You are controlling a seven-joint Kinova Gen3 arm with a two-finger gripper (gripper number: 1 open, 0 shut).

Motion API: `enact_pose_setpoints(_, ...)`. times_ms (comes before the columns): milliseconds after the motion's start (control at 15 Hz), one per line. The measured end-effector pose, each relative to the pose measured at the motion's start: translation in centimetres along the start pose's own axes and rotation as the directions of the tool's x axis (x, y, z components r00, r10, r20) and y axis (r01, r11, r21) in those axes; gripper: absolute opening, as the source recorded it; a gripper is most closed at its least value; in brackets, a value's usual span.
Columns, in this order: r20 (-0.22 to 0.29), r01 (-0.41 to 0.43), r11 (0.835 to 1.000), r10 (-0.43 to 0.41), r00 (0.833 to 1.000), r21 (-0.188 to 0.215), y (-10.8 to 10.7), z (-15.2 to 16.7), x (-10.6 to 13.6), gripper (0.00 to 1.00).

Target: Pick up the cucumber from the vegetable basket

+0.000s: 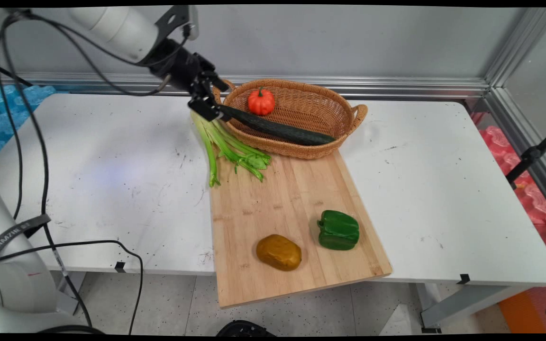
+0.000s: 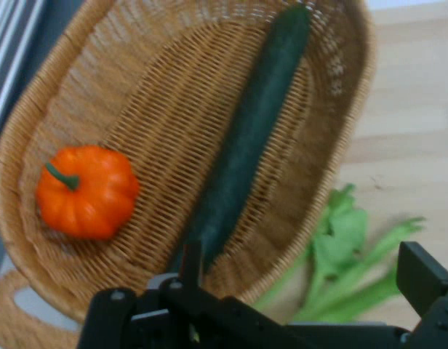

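Jaws (image 1: 208, 106) apparently at cucumber (image 1: 277, 129) end, basket (image 1: 301, 150), pumpkin (image 1: 260, 101), celery (image 1: 228, 149) alongside.

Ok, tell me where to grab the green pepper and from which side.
Come straight down on the green pepper, fingers across its narrower blocky sides. It lies on its side on the cutting board, with open board around it and the potato set apart.

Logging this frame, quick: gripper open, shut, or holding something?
Black two-finger gripper: open, holding nothing, one finger by the long dark green cucumber's end at the woven wicker basket.
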Motion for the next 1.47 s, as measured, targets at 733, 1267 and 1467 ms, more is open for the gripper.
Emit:
enact_pose_setpoints(733, -0.007, -0.080, 0.995, 0.080, 0.997, -0.060, -4.9, 7.2, 3.9, 1.00)
enact_pose_setpoints(1267, 0.009, -0.116, 0.981, 0.119, 0.993, -0.154, -7.2, 13.7, 5.7, 1.00)
enact_pose_setpoints(1467, 0.017, -0.132, 0.973, 0.138, 0.990, -0.189, -7.8, 15.5, 6.0, 1.00)
